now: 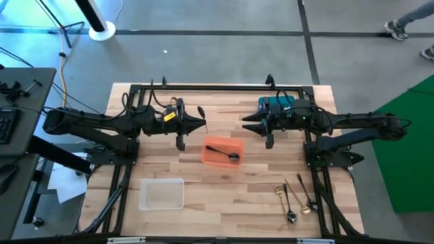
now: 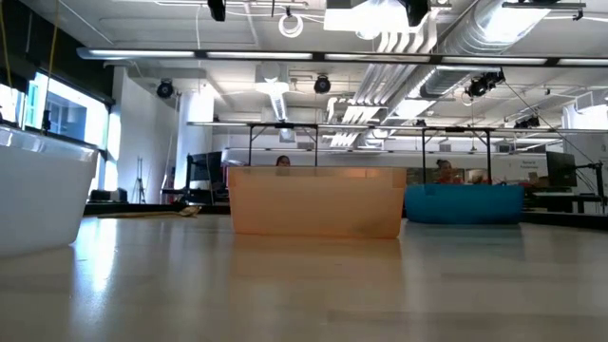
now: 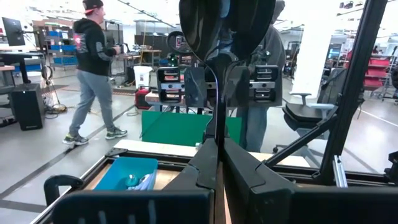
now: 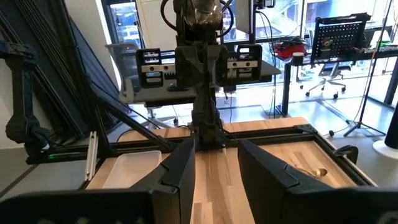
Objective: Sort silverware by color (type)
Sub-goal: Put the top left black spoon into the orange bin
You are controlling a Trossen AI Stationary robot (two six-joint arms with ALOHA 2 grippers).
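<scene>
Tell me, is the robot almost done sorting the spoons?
Not nearly. One black spoon lies in the orange plastic bin. Another is in hand: the left pincer is shut on it, the right pincer holds nothing. Several gold, silver and black utensils wait on the wooden table; the clear bin looks empty.

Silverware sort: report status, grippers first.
Left gripper jaws shut on a black spoon, right gripper jaws part open and empty, both above the table. One black spoon in orange bin; other loose silverware at table's near right. Nothing in the way.
</scene>
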